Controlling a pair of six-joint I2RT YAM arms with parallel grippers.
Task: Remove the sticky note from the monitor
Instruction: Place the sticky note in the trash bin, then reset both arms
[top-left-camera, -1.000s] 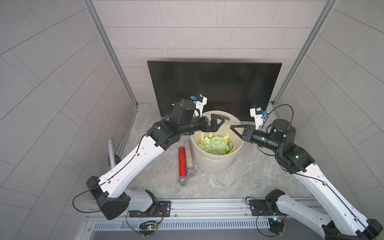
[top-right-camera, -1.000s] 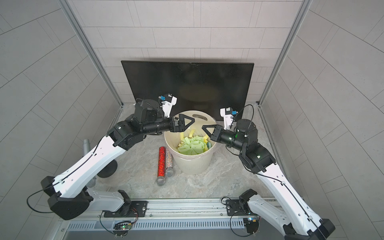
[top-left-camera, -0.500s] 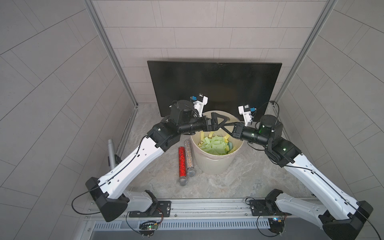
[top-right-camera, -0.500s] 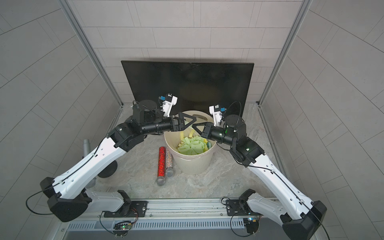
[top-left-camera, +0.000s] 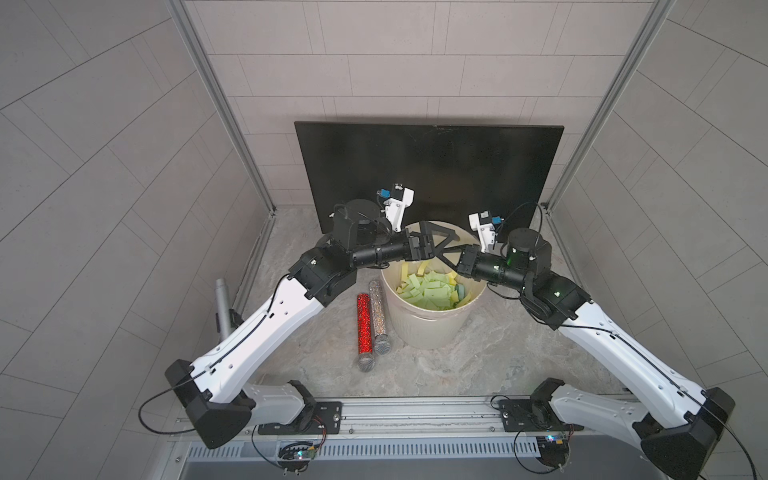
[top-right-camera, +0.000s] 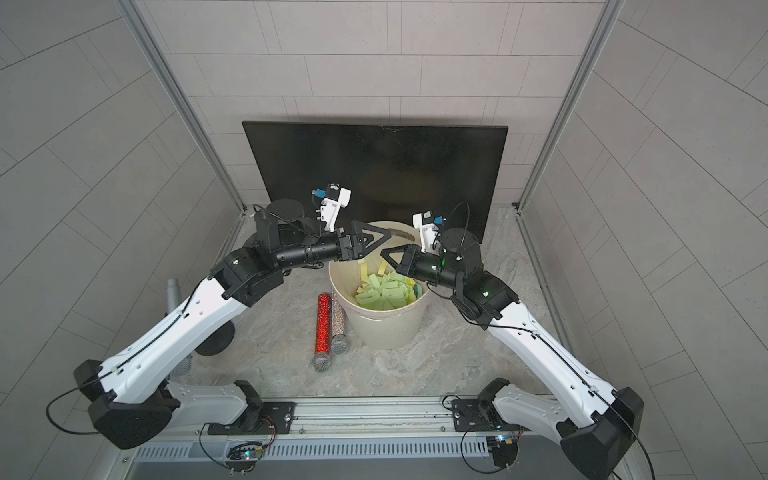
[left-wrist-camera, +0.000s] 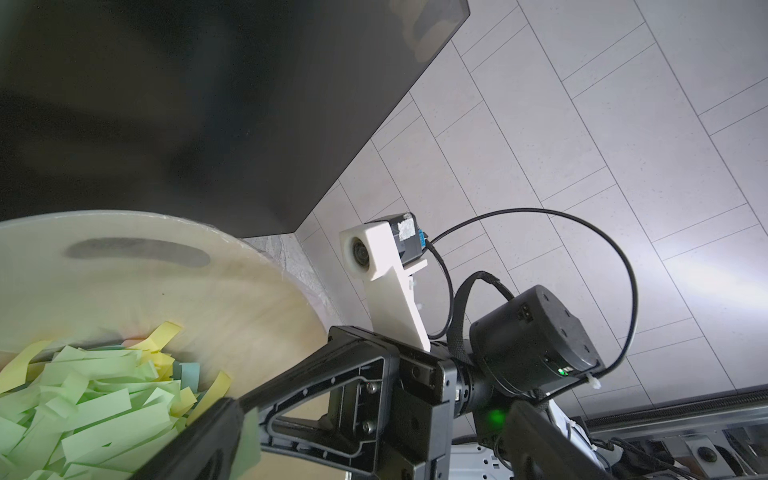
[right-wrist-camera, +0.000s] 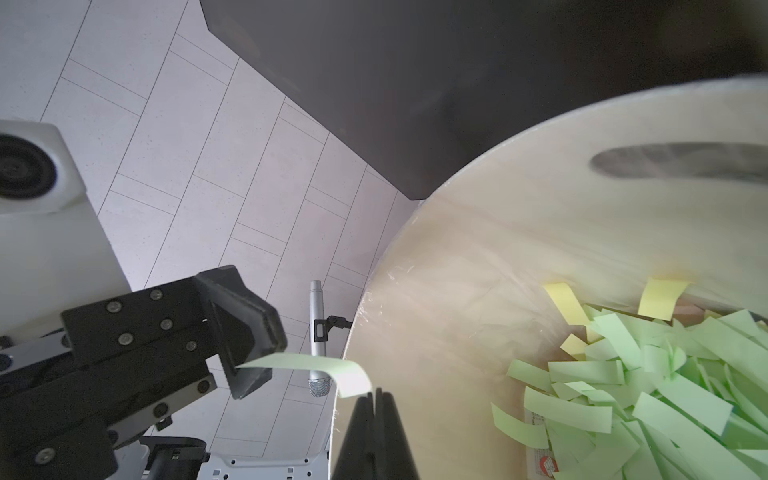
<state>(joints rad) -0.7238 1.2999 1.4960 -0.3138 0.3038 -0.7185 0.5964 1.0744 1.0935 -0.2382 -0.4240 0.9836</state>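
The monitor (top-left-camera: 428, 166) (top-right-camera: 374, 166) leans on the back wall, and no note shows on its dark face. Over the cream bucket (top-left-camera: 428, 332) my left gripper (top-left-camera: 438, 245) (left-wrist-camera: 374, 409) stands open. A green sticky note (right-wrist-camera: 307, 362) (left-wrist-camera: 248, 436) clings to one of its fingertips (right-wrist-camera: 249, 374) and curls outward. My right gripper (top-left-camera: 439, 251) (right-wrist-camera: 376, 395) is shut and pokes in between the left jaws. Its tips sit right at the note's free end; I cannot tell if they touch it.
The bucket holds several green and yellow paper strips (top-left-camera: 428, 289). A red glitter microphone (top-left-camera: 364, 328) and a silver one (top-left-camera: 379, 318) lie left of it. A grey microphone (top-left-camera: 222, 297) stands by the left wall. The arm rail (top-left-camera: 415, 415) runs along the front.
My right arm has swung left over the bucket, bringing its shut tips up to the left gripper. The left arm has barely moved and stays open.
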